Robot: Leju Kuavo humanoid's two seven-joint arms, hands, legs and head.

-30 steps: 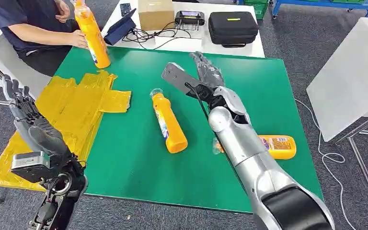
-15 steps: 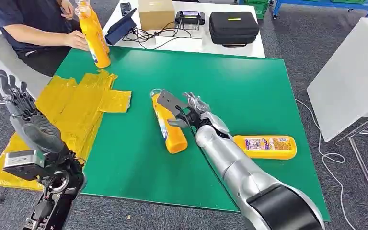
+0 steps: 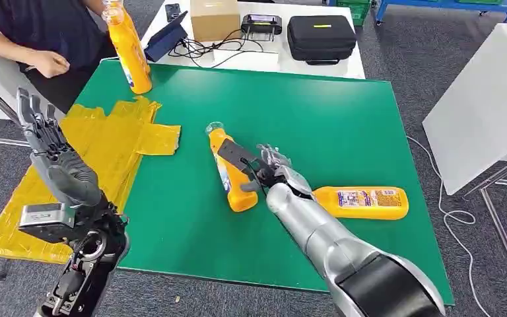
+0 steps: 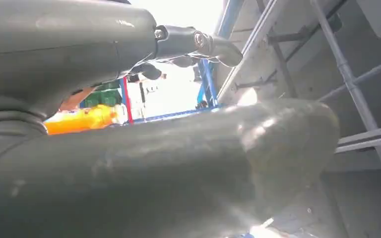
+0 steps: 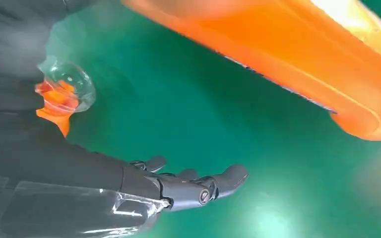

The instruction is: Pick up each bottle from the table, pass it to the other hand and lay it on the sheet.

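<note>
The right hand (image 3: 267,168) sits low over the middle of the green table (image 3: 343,119), just beside the flat-lying orange bottle (image 3: 232,172), on the side of it facing the table's right edge; its fingers (image 5: 198,186) are spread with nothing between them, so it is open and not yet gripping. That bottle's long axis runs from the far-left, where its clear cap (image 3: 214,127) points, toward the near edge, where its base lies, so the hand meets it broadside, which I judge suits a wrap around the body near the base end. A second bottle (image 3: 363,202) lies flat toward the near-right corner, its length along the near edge, partly behind the right forearm. A third bottle (image 3: 129,49) stands upright at the far-left corner, by a person's hand (image 3: 51,64). The yellow sheet (image 3: 99,155) drapes over the table's left edge. The left hand (image 3: 56,155) is raised off that left edge, fingers straight and apart, empty, well apart from all bottles; the right hand is plainly nearer the middle one. The right wrist view shows what the head view cannot: green surface between the fingers and the bottle's body, so no contact. The left wrist view gives a glimpse of an orange bottle beyond the thumb
</note>
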